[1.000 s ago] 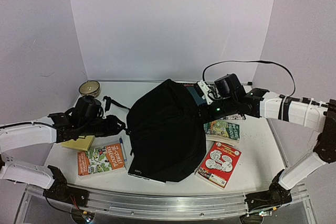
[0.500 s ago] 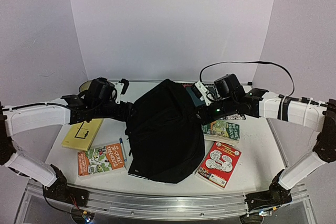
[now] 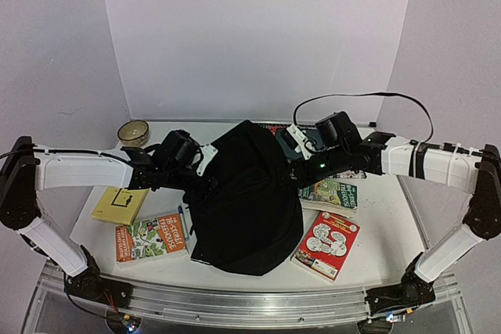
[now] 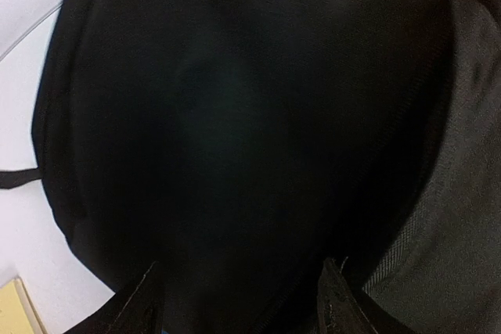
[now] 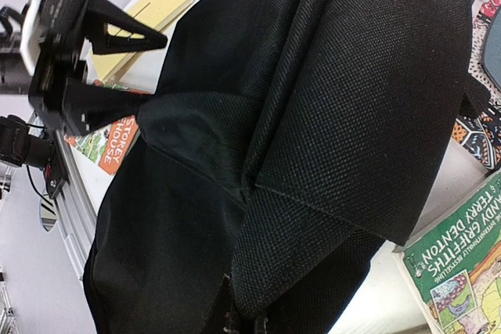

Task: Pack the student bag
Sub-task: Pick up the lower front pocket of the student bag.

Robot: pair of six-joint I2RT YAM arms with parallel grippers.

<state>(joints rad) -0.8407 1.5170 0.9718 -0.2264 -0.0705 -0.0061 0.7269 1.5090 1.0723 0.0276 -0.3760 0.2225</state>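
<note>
White table (image 3: 395,228), books (image 3: 326,245) flanking student bag (image 3: 250,193)

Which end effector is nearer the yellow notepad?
Left. The left end effector sits open against the student bag's left side, the side facing the yellow notepad; the right end effector pinches fabric on the bag's opposite side.

The left gripper (image 5: 160,68) sits left of the bag (image 3: 250,201), jaws spread wide; the right gripper (image 5: 244,320) pinches fabric on its right side
</note>
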